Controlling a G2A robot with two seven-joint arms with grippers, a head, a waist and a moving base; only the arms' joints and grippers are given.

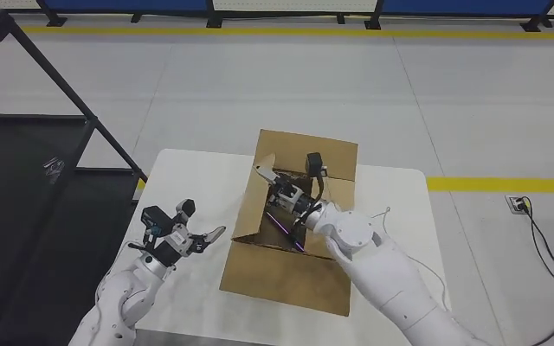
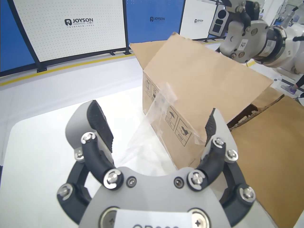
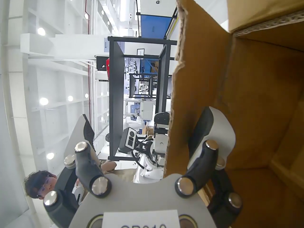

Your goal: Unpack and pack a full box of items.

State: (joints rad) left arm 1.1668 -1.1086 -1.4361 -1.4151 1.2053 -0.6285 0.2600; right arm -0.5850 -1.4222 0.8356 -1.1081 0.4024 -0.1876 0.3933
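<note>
- Overhead, the cardboard box [image 1: 294, 281] sits mid-bench [image 1: 186, 173] with its flaps thrown open. The right arm lies across the opening and hides most of the inside. A thin purple streak [image 1: 281, 227] beside the forearm is too small to name.
- Also from above, the right hand [image 1: 275, 184] is at the upright flap [image 1: 254, 203] on the side of the box nearest the left arm, though the spread of its fingers is hard to judge there. The left hand [image 1: 203, 221] hovers over the bench just beside that side, fingers plainly apart and gripping nothing.
- From the left wrist, the open fingers [image 2: 97, 117] frame the box's printed wall, and a loose strip of clear tape [image 2: 163, 96] hangs off it toward the bench. The raised flap blocks the interior. The right hand rises behind it with its open fingers and wrist in plain view.
- From the right wrist, the hand is open and straddles the flap's edge, with one finger outside and one inside against brown inner walls. The box floor is mostly out of sight.
</note>
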